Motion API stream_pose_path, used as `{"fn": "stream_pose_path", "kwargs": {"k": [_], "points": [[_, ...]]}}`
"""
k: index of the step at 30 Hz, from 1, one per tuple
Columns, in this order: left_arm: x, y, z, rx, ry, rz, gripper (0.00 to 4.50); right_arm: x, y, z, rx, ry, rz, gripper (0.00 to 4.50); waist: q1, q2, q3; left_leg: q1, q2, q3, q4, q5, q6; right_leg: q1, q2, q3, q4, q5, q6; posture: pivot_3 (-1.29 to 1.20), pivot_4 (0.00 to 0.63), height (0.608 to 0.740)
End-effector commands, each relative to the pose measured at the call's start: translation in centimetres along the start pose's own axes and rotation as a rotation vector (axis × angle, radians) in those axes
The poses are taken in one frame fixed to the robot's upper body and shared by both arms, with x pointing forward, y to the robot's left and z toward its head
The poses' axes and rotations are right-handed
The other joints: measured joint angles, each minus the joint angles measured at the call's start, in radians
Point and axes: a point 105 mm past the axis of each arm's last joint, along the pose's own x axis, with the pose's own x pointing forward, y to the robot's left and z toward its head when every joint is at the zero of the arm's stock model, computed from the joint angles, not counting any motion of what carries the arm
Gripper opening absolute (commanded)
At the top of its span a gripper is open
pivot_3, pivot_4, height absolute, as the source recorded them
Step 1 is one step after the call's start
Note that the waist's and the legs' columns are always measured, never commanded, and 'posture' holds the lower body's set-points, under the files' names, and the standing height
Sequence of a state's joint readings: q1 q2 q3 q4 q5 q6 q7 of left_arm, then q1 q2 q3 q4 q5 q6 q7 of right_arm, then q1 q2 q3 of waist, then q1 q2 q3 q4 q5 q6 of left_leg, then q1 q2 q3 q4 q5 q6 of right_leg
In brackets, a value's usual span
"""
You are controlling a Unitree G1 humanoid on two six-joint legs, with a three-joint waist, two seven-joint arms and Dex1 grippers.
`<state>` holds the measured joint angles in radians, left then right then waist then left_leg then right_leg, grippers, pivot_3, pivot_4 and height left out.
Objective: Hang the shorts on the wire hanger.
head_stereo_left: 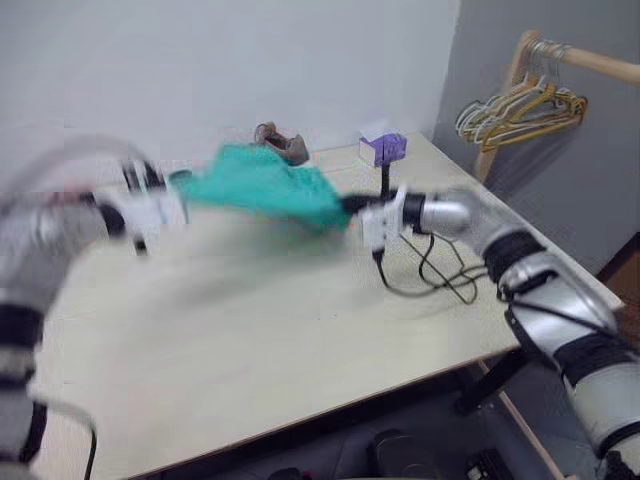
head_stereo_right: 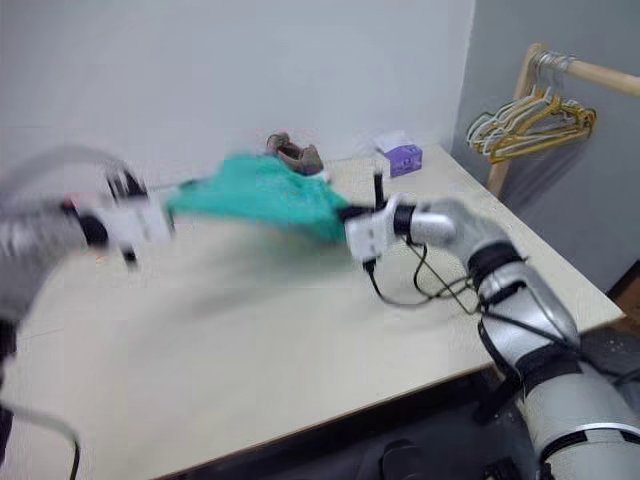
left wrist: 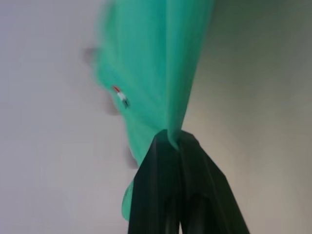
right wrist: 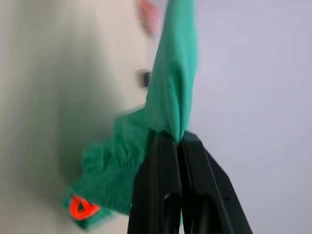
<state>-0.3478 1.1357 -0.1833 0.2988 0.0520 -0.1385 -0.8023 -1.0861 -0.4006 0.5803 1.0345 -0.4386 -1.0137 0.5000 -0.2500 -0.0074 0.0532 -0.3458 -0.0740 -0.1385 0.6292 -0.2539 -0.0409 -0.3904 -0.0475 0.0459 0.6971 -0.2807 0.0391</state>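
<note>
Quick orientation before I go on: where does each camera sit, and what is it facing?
Left eye, right eye: on the head, looking forward and down at the table; both arms show, holding the shorts between them.
Left wrist: along the left gripper, shut on the shorts.
Right wrist: along the right gripper, shut on the shorts' other end.
Shared: all four show the shorts; the eye views also share the hangers on the rail.

We see the shorts (head_stereo_left: 268, 187) stretched above the table (head_stereo_left: 300, 340) between our left gripper (head_stereo_left: 172, 185) and right gripper (head_stereo_left: 350, 205), each clamped on an end.
</note>
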Motion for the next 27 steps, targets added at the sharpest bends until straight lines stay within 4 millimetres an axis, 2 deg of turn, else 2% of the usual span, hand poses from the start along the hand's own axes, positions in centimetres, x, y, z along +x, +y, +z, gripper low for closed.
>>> {"fn": "stream_pose_path", "kwargs": {"k": [1,4,6,7,10,12,16,21,27], "points": [[-3.0,-4.0,1.4,-0.209,-0.034,-0.185,0.00,-0.2,2.2,2.6,0.021,-0.114,0.102,0.04,0.003,-0.004,0.000,-0.002,0.001,-0.002,0.002,0.000,-0.001,-0.001,0.000,-0.001,0.002,0.003,-0.005,-0.12,0.000,0.740],[-4.5,-9.2,1.6,-0.319,-0.008,-0.377,0.00,-1.1,5.3,3.8,0.121,-0.139,0.220,0.04,0.020,-0.006,-0.001,-0.010,0.002,-0.007,0.002,-0.001,-0.001,-0.007,0.002,-0.005,0.000,0.003,-0.006,-0.12,0.000,0.740],[-5.4,-10.9,1.8,-0.352,0.008,-0.442,0.00,-2.4,7.1,4.2,0.194,-0.136,0.324,0.04,0.044,-0.005,-0.001,-0.010,0.002,-0.007,0.002,-0.001,-0.001,-0.005,0.002,-0.006,-0.002,0.003,-0.006,-0.12,0.000,0.740],[-5.7,-11.3,2.0,-0.360,0.009,-0.465,0.00,-3.3,7.9,4.4,0.229,-0.128,0.384,0.04,0.058,-0.004,-0.001,-0.004,0.002,-0.007,0.002,-0.002,-0.001,0.003,0.002,-0.006,-0.006,0.001,-0.003,-0.12,0.000,0.740],[-6.5,-12.6,2.9,-0.382,-0.010,-0.539,0.00,-5.6,9.1,4.7,0.339,-0.093,0.499,0.04,0.092,-0.003,0.000,0.007,0.002,-0.008,0.000,-0.003,0.000,0.019,0.003,-0.008,-0.017,0.001,-0.004,-0.12,0.000,0.740],[-6.7,-13.2,3.4,-0.393,-0.026,-0.570,0.00,-6.6,9.3,5.0,0.392,-0.076,0.533,0.04,0.110,-0.004,0.000,0.013,0.002,-0.008,0.000,-0.003,0.000,0.026,0.003,-0.006,-0.018,-0.004,-0.011,-0.12,0.000,0.740],[-6.7,-14.4,4.7,-0.413,-0.060,-0.623,0.00,-8.4,9.9,5.6,0.462,-0.039,0.594,0.04,0.129,-0.004,0.000,0.016,0.001,-0.008,0.000,-0.004,0.000,0.030,0.003,-0.006,-0.018,-0.004,-0.012,-0.13,0.000,0.740],[-6.8,-15.2,5.2,-0.427,-0.079,-0.658,0.00,-8.8,10.0,6.2,0.499,-0.020,0.608,0.04,0.137,-0.004,0.000,0.016,0.003,-0.006,0.000,-0.005,-0.001,0.029,0.003,-0.007,-0.018,-0.004,-0.012,-0.13,0.000,0.740],[-7.1,-15.8,5.5,-0.428,-0.099,-0.699,0.00,-8.4,10.5,7.2,0.547,-0.016,0.647,0.04,0.137,-0.004,0.000,0.016,0.006,-0.001,0.000,-0.007,-0.002,0.027,0.004,-0.006,-0.018,-0.004,-0.012,-0.14,0.000,0.740]]}}
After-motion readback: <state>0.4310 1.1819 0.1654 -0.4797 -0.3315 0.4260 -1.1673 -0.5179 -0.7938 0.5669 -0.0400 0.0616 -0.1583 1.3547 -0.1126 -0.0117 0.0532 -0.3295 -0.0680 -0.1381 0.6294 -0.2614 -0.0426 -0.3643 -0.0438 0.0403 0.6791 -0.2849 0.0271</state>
